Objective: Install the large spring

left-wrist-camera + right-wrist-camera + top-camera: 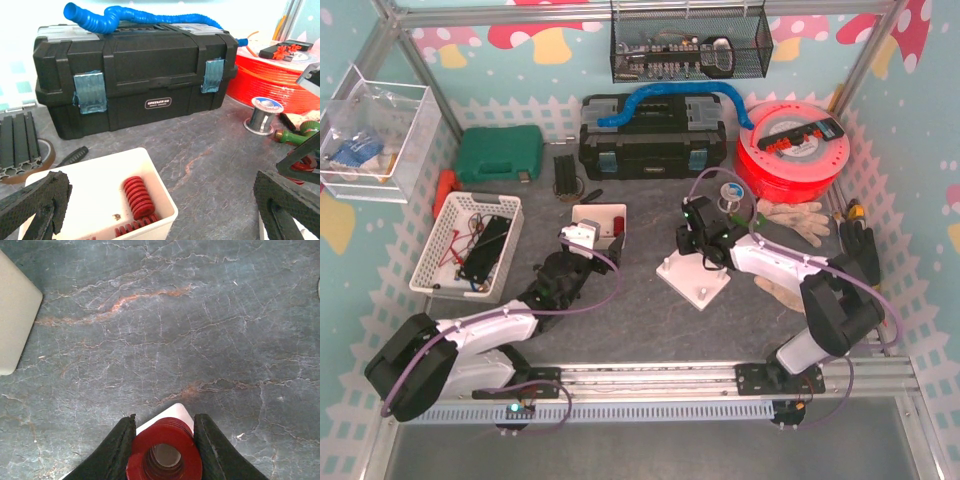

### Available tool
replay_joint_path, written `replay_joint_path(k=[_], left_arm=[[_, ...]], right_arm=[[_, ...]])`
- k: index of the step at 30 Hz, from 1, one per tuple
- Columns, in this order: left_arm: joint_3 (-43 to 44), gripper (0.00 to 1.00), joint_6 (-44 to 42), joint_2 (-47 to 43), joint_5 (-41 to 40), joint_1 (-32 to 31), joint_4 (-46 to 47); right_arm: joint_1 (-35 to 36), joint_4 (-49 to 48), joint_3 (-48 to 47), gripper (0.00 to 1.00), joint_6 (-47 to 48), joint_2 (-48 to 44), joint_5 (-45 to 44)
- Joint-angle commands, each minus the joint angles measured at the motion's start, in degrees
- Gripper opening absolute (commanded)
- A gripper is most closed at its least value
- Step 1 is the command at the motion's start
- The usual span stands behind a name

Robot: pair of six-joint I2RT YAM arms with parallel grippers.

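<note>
1. My right gripper (164, 429) is pinching the large spring (164, 455). The red coil sits squarely between the two pads, and its open bore faces my wrist camera.
2. The spring hangs over a corner of the white plate (698, 283). The plate lies flat on the grey table (200, 330), in front of my right arm.
3. I judge the step in hand to be carrying the spring to its seat. The pick is done and the seating is not.
4. The next move calls for lining the bore up with its mount on the plate and lowering it straight down. I should let go only once the coil stands on its own. My wrist view shows just the plate's corner, so I cannot tell where the seat is.
5. My left gripper (160, 192) has its fingers (45, 197) spread wide and holds nothing. It hovers over the white tray (100, 165).
6. By my count there are:
   - one red spring in my right fingers;
   - three spare springs (137, 197) lying in the tray, one of them cut off by the frame's edge;
   - one plate;
   - one tray.
</note>
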State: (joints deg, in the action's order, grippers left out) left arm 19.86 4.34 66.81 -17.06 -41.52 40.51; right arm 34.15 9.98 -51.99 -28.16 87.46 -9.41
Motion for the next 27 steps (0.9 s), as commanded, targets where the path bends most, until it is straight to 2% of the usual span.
replay_joint_path(k=[1, 10, 14, 20, 27], left_arm=[[0.0, 0.99, 0.7, -0.6, 0.9, 0.2, -0.7], [0.6, 0.99, 0.4, 0.2, 1.7, 0.2, -1.5], [1.3, 0.99, 1.1, 0.4, 1.7, 0.5, -2.6], [8.6, 0.99, 7.7, 1.3, 2.8, 3.3, -14.3], [18.3, 0.99, 13.1, 7.9, 7.8, 10.1, -27.3]], right_arm=[[-0.3, -2.2, -1.6, 0.20, -1.2, 1.7, -0.6], [-0.3, -3.5, -1.7, 0.37, -1.0, 4.9, 0.2], [-0.3, -3.1, -1.8, 0.51, -0.3, 2.2, 0.3], [-0.3, -0.8, -1.9, 0.70, 2.4, -5.3, -0.6], [-0.3, -4.5, 3.7, 0.89, 2.5, -16.9, -8.7]])
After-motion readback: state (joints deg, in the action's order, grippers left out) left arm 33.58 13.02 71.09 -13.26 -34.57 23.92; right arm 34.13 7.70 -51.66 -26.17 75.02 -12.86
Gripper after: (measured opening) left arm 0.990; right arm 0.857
